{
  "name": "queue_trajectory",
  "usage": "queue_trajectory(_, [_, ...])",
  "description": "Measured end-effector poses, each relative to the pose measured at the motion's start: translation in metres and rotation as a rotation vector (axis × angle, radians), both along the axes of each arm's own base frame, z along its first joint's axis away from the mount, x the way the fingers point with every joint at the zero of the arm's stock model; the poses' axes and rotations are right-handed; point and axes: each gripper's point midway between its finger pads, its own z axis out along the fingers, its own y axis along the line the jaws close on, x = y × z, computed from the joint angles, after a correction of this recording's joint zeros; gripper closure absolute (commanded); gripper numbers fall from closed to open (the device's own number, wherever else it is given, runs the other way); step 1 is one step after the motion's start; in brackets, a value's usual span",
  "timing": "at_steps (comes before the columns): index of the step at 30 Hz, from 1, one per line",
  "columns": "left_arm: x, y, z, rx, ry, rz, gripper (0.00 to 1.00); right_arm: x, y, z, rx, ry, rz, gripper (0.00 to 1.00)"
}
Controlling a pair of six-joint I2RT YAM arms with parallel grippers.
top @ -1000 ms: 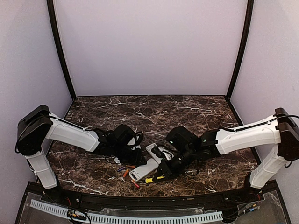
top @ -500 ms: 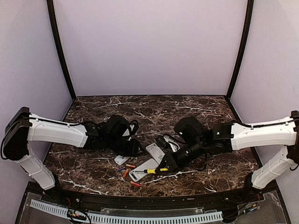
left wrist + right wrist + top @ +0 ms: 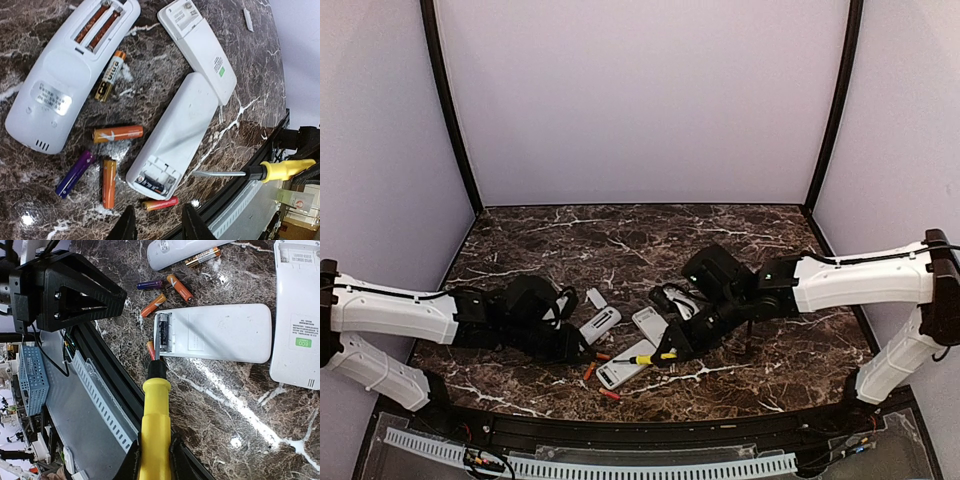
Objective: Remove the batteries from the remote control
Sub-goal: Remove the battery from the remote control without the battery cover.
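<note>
The right gripper [image 3: 154,461] is clamping the yellow-handled screwdriver [image 3: 155,430] by its handle at the bottom centre of the right wrist view, jaws closed tight on it. The screwdriver's metal tip is hovering above the middle remote, near the open battery compartment at its left end. A dark battery [image 3: 163,332] is sitting in that compartment.

The left gripper [image 3: 157,230] is hovering at the bottom of the left wrist view, above the table beside the compartment end of the middle remote. Its jaws are standing partly apart with nothing between them.

Loose batteries are lying on the marble table [image 3: 740,240], left of the middle remote in that view. A gold-and-black battery [image 3: 110,76] is lying just beside the large remote [image 3: 55,85]. An orange battery [image 3: 117,134] is lying below it. A purple battery [image 3: 75,174] and a second orange battery [image 3: 109,182] are lying side by side lower down. An orange-red battery [image 3: 160,203] is lying just below the open compartment.

The large remote is lying back-up at the upper left with its compartment open. Two orange-brown strips are showing inside, and I cannot tell whether they are batteries. A third remote [image 3: 200,45] is lying at the upper right, just beside the far end of the middle remote.
</note>
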Motion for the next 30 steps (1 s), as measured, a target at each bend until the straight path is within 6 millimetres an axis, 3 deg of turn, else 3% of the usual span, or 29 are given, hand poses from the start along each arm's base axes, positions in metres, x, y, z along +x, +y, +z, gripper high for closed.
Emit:
queue_trajectory(7, [-0.015, -0.006, -0.008, -0.02, 0.076, -0.015, 0.79, 0.001, 0.008, -0.018, -0.036, 0.017, 0.037, 1.0])
queue_trajectory(11, [-0.02, -0.009, -0.023, 0.004, 0.125, -0.023, 0.79, -0.001, 0.01, -0.024, -0.042, 0.03, 0.055, 1.0])
queue_trajectory(30, [-0.023, -0.013, -0.044, 0.027, 0.178, -0.025, 0.84, -0.004, 0.013, -0.038, -0.063, 0.063, 0.075, 1.0])
